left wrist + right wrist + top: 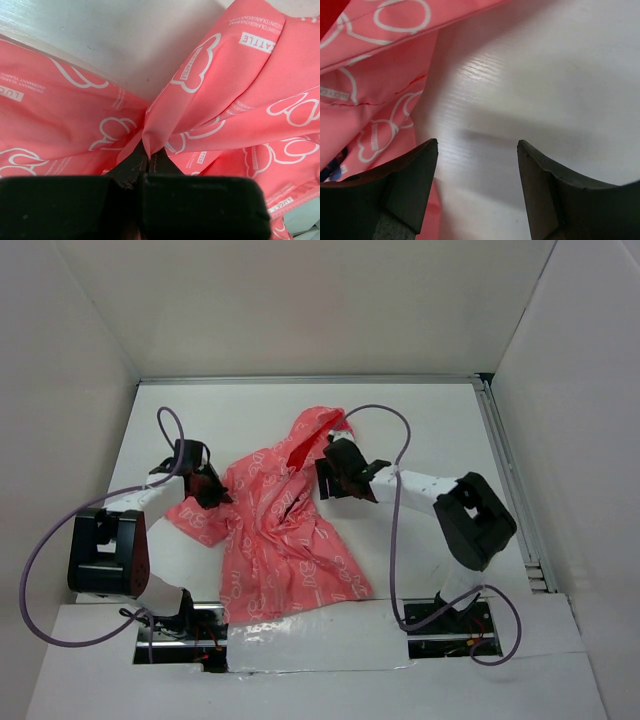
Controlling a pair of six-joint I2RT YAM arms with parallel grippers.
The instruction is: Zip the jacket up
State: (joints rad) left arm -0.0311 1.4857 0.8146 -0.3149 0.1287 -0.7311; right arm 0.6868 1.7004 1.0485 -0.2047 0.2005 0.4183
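— At bottom centre of the left wrist view, what's gripped?
— The left tool [146, 156] is clamped on a jacket [225, 100] fold. The right tool [477, 150] stands apart over white surface [545, 75], jacket at its left.
— Overhead?
— Only there: whole jacket spread mid-frame, hood [318, 430] farthest.

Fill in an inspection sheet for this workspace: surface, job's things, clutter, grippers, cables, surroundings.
Surface: white table, glossy.
Job's things: jacket lies crumpled between the arms, hood toward the far side; zipper state cannot be told.
Clutter: nothing seen.
Grippers: left gripper shut on a pinched fold of the jacket; right gripper open over bare table, beside the jacket's edge.
Cables: purple cables loop loosely off both arms.
Surroundings: white walls on three sides.
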